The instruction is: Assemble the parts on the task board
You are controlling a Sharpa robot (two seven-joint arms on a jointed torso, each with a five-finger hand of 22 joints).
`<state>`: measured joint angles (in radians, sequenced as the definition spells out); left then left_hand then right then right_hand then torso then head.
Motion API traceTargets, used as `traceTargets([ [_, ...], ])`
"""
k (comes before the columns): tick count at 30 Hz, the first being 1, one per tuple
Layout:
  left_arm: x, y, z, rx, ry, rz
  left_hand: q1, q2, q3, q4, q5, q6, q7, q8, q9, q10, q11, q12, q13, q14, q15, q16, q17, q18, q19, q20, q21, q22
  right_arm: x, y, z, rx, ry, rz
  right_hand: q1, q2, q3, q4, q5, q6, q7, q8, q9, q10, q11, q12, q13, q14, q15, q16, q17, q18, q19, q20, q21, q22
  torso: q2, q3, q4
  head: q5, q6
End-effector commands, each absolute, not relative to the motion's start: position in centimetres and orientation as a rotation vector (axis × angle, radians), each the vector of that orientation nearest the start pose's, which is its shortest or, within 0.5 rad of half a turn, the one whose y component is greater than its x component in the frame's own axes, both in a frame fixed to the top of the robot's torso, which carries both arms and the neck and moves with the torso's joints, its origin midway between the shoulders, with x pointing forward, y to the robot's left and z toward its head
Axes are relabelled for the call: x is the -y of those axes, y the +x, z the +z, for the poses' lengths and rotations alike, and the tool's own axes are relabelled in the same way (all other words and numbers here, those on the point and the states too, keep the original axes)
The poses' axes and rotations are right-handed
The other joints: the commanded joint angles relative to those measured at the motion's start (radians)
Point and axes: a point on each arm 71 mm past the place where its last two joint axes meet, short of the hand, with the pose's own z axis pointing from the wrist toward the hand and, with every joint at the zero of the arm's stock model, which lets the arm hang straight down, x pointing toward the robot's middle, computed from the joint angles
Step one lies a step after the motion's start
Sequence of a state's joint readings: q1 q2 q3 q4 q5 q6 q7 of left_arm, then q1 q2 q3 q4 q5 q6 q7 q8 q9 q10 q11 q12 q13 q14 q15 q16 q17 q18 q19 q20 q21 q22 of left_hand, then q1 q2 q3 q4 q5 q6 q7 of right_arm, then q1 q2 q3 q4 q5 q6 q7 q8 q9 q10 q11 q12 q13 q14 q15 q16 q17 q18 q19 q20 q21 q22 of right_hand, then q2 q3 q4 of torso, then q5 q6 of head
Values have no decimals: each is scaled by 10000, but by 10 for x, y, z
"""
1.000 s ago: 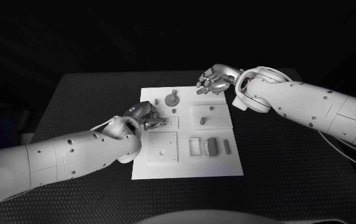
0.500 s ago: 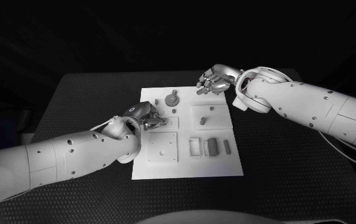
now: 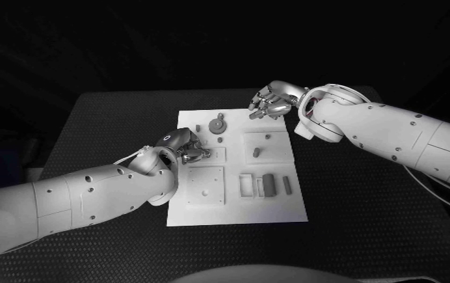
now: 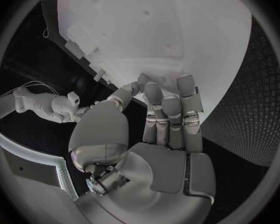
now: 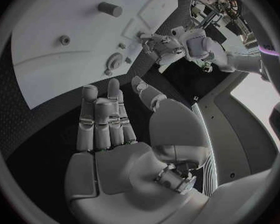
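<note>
Left hand [image 3: 184, 148] over the board's [image 3: 281, 208] left edge, fingers curled together, empty, right hand [image 3: 272, 101] at the board's far right corner, fingers loosely apart, empty

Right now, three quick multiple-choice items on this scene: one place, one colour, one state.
1. Where is the right hand?
A. at the board's far right corner
B. at the board's near edge
C. off the table

2. What colour is the board?
A. black
B. white
C. red

3. What does the right hand hold?
A. a round part
B. a peg
C. nothing

Answers:
1 A, the head view puts it at that corner.
2 B, it is pale against the black table.
3 C, the right wrist view shows bare fingers.
</note>
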<state>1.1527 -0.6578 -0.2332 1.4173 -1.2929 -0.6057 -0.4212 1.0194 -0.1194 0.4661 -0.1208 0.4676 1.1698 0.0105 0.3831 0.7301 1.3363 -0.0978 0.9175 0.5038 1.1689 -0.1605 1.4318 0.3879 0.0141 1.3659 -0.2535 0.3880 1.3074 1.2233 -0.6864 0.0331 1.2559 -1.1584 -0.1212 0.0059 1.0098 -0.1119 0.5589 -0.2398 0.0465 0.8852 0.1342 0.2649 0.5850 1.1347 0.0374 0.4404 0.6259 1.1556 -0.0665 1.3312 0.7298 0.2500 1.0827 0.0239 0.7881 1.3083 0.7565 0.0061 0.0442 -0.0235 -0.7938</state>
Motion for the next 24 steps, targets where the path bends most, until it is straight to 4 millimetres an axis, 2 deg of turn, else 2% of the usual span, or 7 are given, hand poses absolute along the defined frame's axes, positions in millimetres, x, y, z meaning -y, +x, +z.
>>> traceTargets([
  [1,-171,469,-280,-18048,-2413,-4392,51,-96,1284,-1282,382,44,4,28,18,94,-9,-20,11,322,-373,9,14,-119,198,-243,34,213,193,541,-175,-18069,588,8279,-108,12,22,58,36,126,179,-63,11,-29,61,-6,4,-91,2,-44,-14,118,-21,-23,-43,154,2,8,-7,-2,11],
  [7,-170,469,-281,-18094,-2610,-4550,-100,-337,1214,-969,270,10,11,-19,17,83,0,-51,18,314,-366,-18,22,-120,193,-244,19,202,193,541,-175,-18068,588,8283,-111,8,21,60,36,123,180,-65,11,-30,61,-5,4,-92,2,-44,-14,118,-22,-22,-43,155,-1,11,-5,-8,12],
  [12,-171,470,-281,-18089,-2849,-4598,-263,-582,1161,-512,-281,-25,14,-64,23,59,3,-64,36,292,-369,-32,36,-122,174,-242,3,204,193,541,-175,-18069,602,8271,-131,14,17,79,36,119,182,-69,13,-30,63,-4,4,-92,4,-44,-15,118,-22,-20,-44,154,2,13,-4,-8,15],
  [17,-172,470,-281,-18114,-3002,-4630,-405,-762,1128,-150,-412,-24,14,-78,33,43,2,-64,51,274,-373,-35,47,-120,158,-245,-6,206,193,541,-175,-18083,603,8281,-136,14,16,84,37,118,182,-70,13,-30,63,-4,4,-93,4,-45,-16,118,-22,-19,-45,154,0,12,-7,-12,20],
  [22,-172,470,-281,-18126,-3047,-4661,-515,-791,1008,29,-421,-23,17,-80,48,34,3,-59,64,269,-373,-28,58,-117,151,-247,-1,213,193,541,-175,-18082,606,8280,-141,17,16,91,37,117,182,-71,14,-31,64,-4,4,-93,5,-45,-16,118,-22,-19,-46,154,3,11,-6,-14,22],
  [23,-172,470,-282,-18128,-3080,-4674,-615,-676,746,-5,-132,-38,21,-77,69,20,6,-53,78,253,-368,-17,70,-109,127,-254,8,225,193,541,-175,-18084,606,8279,-142,18,16,92,37,117,183,-72,14,-32,64,-4,4,-93,5,-45,-16,118,-22,-19,-46,154,3,10,-8,-12,20],
  [24,-172,470,-281,-18122,-3091,-4688,-639,-633,623,-33,-97,-40,18,-76,79,15,5,-50,85,246,-372,-15,75,-108,114,-252,12,224,193,541,-175,-18088,606,8280,-143,19,16,93,37,117,183,-72,14,-32,64,-4,4,-93,5,-45,-16,118,-22,-19,-46,154,0,10,-8,-10,15],
])
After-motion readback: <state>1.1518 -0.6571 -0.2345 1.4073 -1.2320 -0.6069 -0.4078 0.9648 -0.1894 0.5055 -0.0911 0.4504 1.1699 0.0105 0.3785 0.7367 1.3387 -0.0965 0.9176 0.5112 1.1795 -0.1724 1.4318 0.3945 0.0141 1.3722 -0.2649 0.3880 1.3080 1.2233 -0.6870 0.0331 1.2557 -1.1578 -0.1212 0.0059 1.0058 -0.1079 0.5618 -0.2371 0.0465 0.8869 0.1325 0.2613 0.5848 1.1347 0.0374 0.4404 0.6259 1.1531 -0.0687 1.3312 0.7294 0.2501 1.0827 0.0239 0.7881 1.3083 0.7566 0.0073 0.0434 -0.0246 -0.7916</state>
